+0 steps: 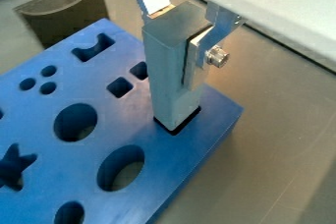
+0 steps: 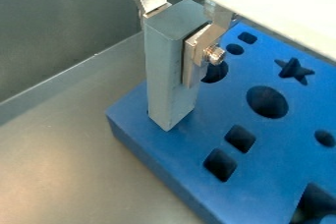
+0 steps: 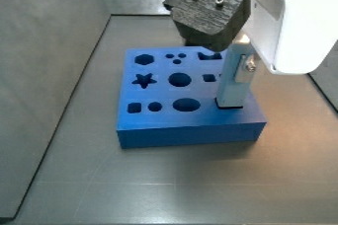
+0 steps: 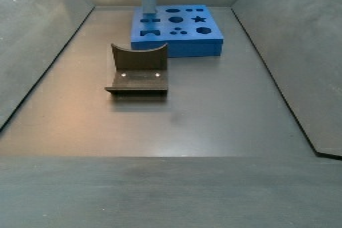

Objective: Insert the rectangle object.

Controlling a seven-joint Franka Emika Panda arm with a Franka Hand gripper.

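While clamped upright in pincer (image 1: 178, 27) — rectangle object (image 1: 172, 71) enters blue block (image 1: 79, 140).

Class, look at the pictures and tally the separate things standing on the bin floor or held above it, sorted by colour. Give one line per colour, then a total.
Light blue: 1, the rectangle object, upright, gripped by the tool, lower end in a hole near the block's edge.
Deep blue: 1, the block with shaped holes.
Dark: 1, the fixture, in front of the block in a side view.
Total: 3
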